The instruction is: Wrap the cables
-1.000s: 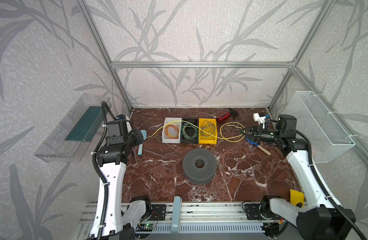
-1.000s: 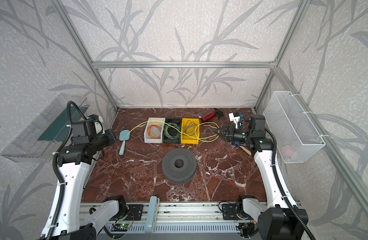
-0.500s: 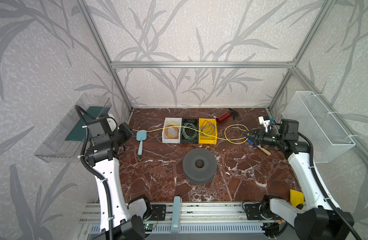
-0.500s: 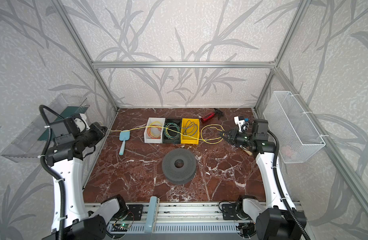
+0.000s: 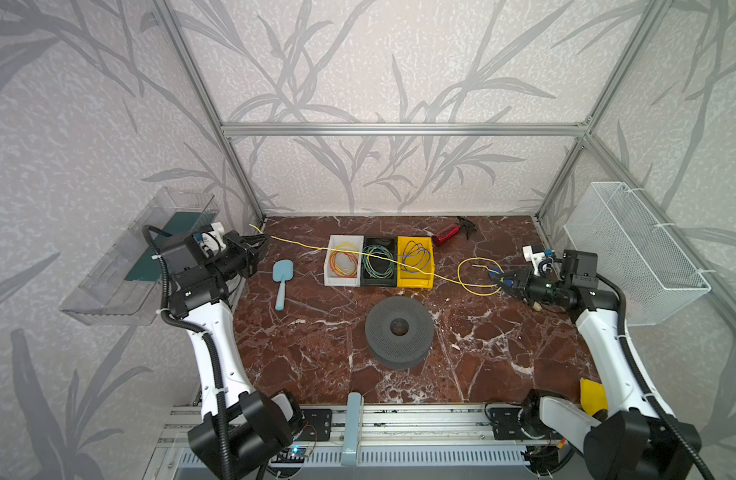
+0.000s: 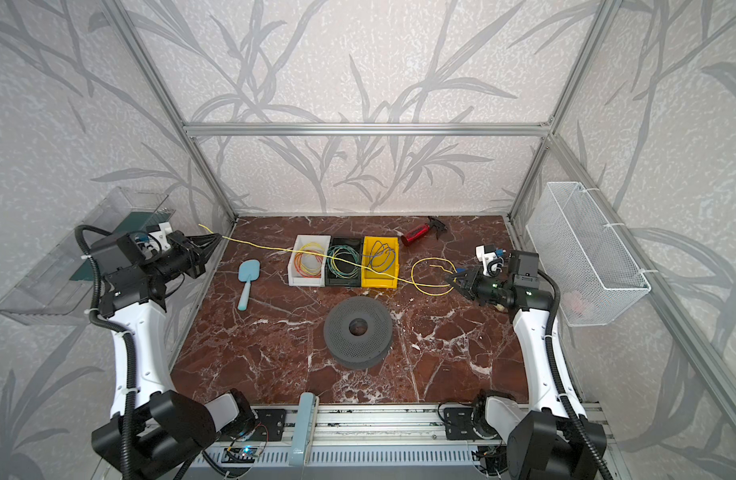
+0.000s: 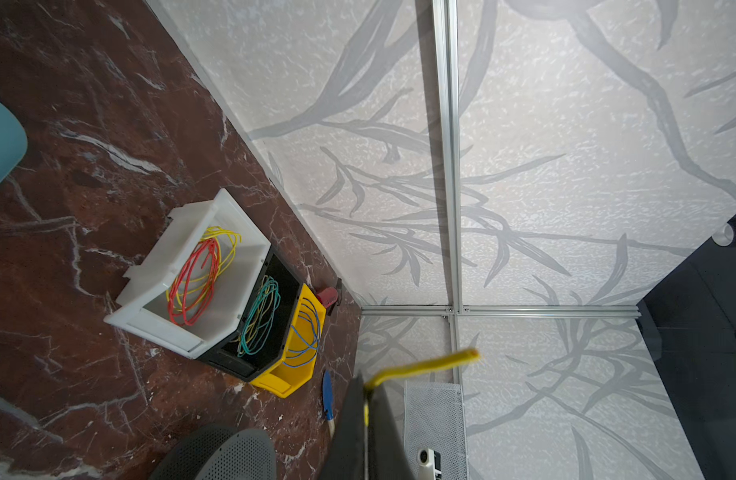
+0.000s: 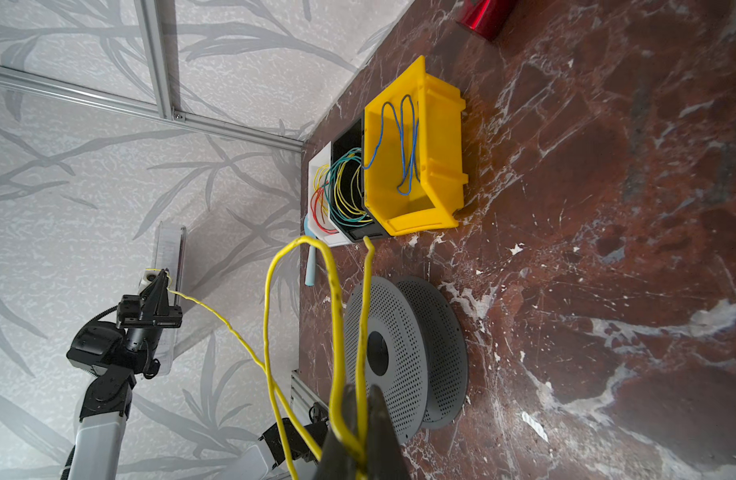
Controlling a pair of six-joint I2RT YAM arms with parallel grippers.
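The left gripper [image 5: 263, 238] has its black fingers pressed together on a thin bright yellow wire [image 5: 308, 245] close to one end. In the left wrist view a short bent tail of wire [image 7: 424, 365] sticks out past the fingertips [image 7: 354, 409]. This gripper hangs at the left edge of the red-brown marble tabletop [image 5: 324, 357], well to the left of the yellow plastic bin [image 5: 414, 282].

The right gripper [image 5: 499, 284] is also closed and pinches the same wire, just to the right of the yellow bin. In the right wrist view several strands [image 8: 337, 332] run together into its closed fingers [image 8: 385, 432].

Between the two grippers the yellow wire runs nearly straight, slanting over the yellow bin and its two neighbours to the left, a black plastic bin [image 5: 379, 284] and a white plastic bin [image 5: 328, 266]. I cannot tell whether it touches their rims. Right of the yellow bin the wire curls into one round loop [image 5: 460, 272], with a free end [image 5: 480, 265] lying inside it.

The yellow bin holds a thin blue wire [image 5: 416, 253], the black bin green and yellow coils [image 5: 376, 266], and the white bin red and yellow coils [image 5: 343, 262].

In front of the yellow bin lies a grey perforated spool [image 5: 379, 328]. Behind the bin lies a red bottle with a black trigger [image 5: 447, 235]. Far to its left lies a light blue plastic spatula [image 5: 282, 272].
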